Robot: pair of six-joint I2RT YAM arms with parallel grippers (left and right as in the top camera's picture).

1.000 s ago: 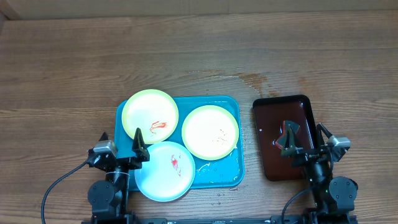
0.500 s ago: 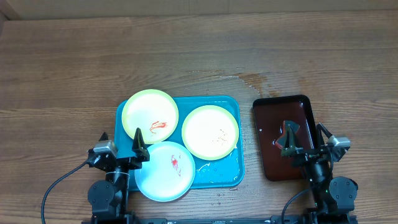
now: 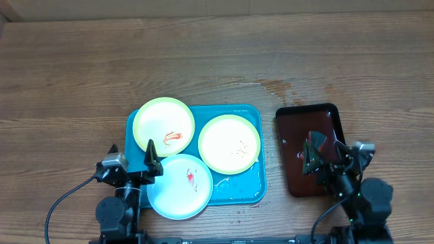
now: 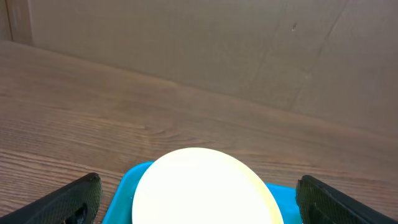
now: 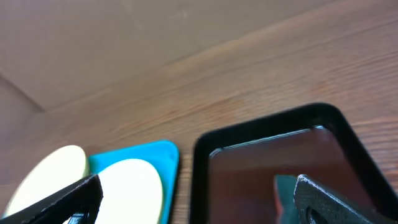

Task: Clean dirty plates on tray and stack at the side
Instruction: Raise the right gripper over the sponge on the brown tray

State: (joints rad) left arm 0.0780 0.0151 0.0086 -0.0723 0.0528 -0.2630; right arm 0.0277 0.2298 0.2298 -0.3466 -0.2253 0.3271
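Nothing done yet: three plates (image 3: 163, 127) on tray (image 3: 243, 190), smeared, none stacked beside it. Left pincer (image 3: 132, 154) at tray's near-left corner, right pincer (image 3: 330, 153) right of tray: both wide open, empty.

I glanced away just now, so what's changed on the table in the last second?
Only the right arm moved: the right pincer turned slightly leftward above the dark red tray, open, holding nothing. Nothing was grasped or released. The left pincer, the turquoise tray, the smeared yellow-green plate, the other yellow-green plate and the blue-white plate stayed put.
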